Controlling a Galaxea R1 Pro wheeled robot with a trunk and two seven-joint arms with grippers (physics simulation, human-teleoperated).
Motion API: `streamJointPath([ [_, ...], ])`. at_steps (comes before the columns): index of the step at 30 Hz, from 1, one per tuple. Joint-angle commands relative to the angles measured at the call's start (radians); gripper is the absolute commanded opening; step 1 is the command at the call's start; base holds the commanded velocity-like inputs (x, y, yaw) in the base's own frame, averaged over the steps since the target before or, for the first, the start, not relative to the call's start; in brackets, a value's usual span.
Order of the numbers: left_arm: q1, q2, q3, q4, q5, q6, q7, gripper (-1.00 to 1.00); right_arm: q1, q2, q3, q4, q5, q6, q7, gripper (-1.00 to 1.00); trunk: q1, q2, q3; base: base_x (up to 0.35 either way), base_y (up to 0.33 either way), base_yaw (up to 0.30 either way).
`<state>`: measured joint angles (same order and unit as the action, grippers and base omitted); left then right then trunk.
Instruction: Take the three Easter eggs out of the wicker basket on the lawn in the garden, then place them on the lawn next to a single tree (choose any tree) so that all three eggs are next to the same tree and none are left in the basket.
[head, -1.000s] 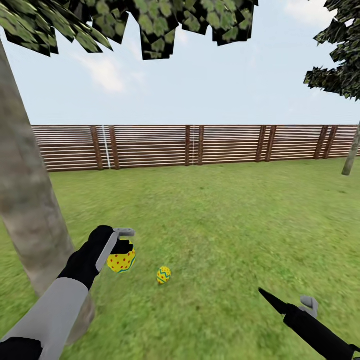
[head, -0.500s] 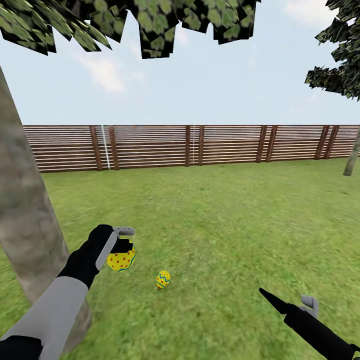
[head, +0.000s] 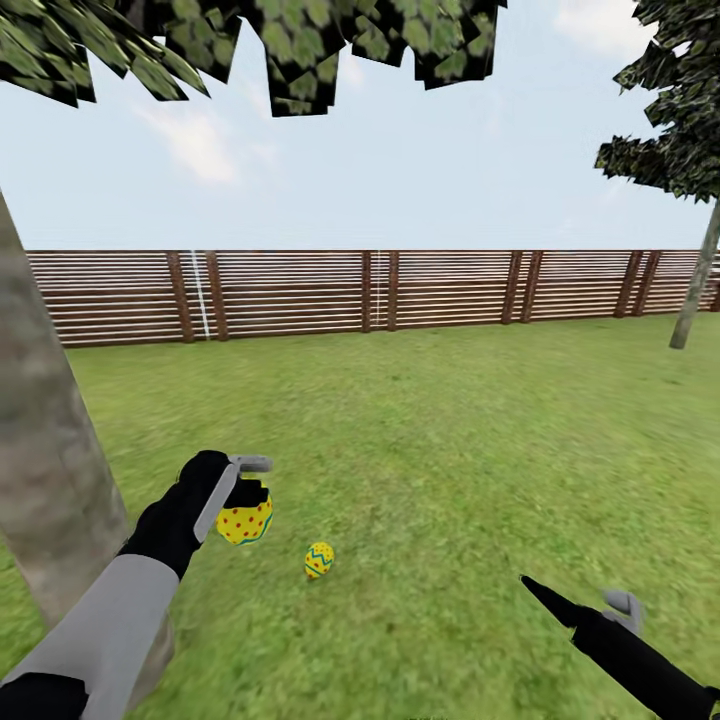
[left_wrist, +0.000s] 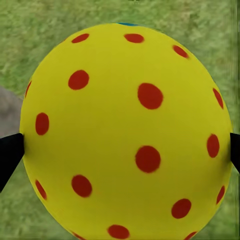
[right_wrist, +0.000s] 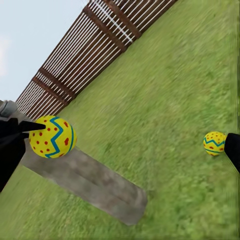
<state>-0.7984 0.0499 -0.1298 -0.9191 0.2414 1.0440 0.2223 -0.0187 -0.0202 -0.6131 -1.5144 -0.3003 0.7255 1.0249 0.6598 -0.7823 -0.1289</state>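
Left gripper (head: 244, 492) clamped on the dotted egg (head: 245, 522), fingers at its two sides, egg hanging under the jaws, above the lawn (head: 450, 450). Release direction is straight down: grass below, tree (head: 50, 470) trunk base just to the arm's left, so a drop here likely counts as next to it. Zigzag egg (head: 319, 559) already lies on the grass just right of the held one. Left forearm reaches forward, wrist bent down. Right gripper (head: 585, 605) low, nothing in it, fingers apart.

Bright, even daylight, no cast shadows; grass texture smears in the wrist views.
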Motion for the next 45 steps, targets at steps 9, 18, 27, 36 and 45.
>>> streamJointPath([
  [9,0.0,-0.001,-0.004,-0.001,0.01,0.003,0.009,-1.0,-0.001,-0.001,-0.001,0.003,-0.003,0.008,0.001,1.0,0.0,-0.001,-0.002,0.0,0.0,-0.269],
  [18,0.001,-0.001,-0.004,-0.002,0.01,0.003,0.009,-1.0,-0.001,-0.001,-0.001,0.003,-0.003,0.008,0.0,1.0,0.0,-0.001,-0.002,0.0,0.0,-0.272],
  [27,0.001,-0.001,-0.004,-0.002,0.009,0.003,0.011,-1.0,-0.001,-0.001,-0.001,0.003,-0.003,0.009,0.0,1.0,0.0,-0.001,-0.002,0.0,-0.037,-0.272],
  [36,0.001,-0.001,-0.004,-0.001,0.009,0.003,0.012,-1.0,-0.001,-0.001,-0.001,0.003,-0.003,0.009,0.0,1.0,0.0,-0.001,-0.002,0.0,-0.09,-0.272],
  [45,0.001,-0.002,-0.004,-0.001,0.009,0.003,0.012,-1.0,-0.001,-0.001,-0.001,0.004,-0.003,0.009,-0.001,1.0,0.0,-0.001,-0.002,0.0,-0.092,-0.272],
])
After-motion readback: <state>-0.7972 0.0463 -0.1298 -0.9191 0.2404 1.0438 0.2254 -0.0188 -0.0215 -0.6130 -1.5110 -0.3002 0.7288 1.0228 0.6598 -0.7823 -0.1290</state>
